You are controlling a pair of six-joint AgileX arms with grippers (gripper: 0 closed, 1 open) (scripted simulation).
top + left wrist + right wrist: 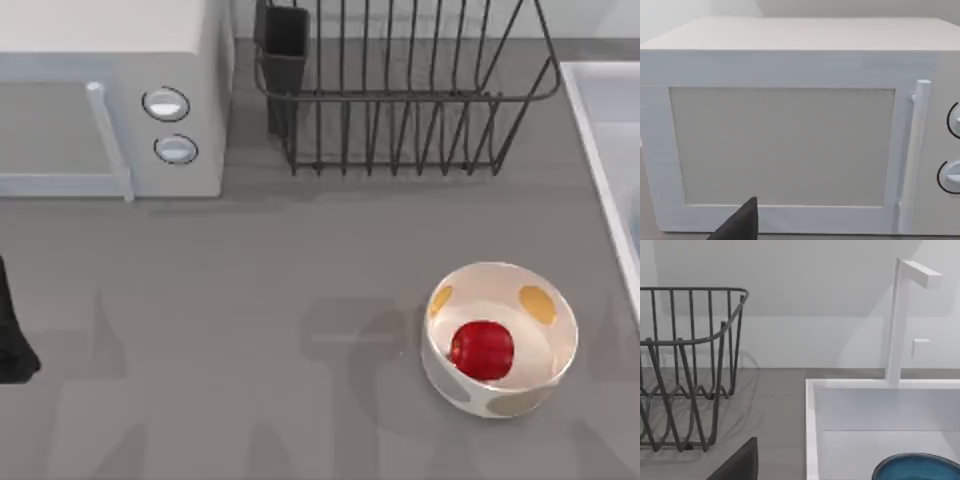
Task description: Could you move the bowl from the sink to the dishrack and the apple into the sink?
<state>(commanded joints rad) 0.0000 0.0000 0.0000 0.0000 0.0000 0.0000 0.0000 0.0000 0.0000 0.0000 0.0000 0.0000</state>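
Top view: apple (pixel 482 349) rests in the spotted white bowl (pixel 500 338), below the dishrack (pixel 400 90); sink (pixel 600 130) at right edge. Left wrist view: our left arm idles facing the microwave (pixel 790 140). Right wrist view: bowl (pixel 917 467) lies in sink, prob. untouched. Both pincers' openings: we cannot tell.

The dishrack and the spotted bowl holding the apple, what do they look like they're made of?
The dishrack looks like thin dark metal wire, matte, going by its slim bent bars. The white spotted bowl looks like glazed ceramic, smooth and softly glossy, though plastic is possible. The apple inside it is shiny red.
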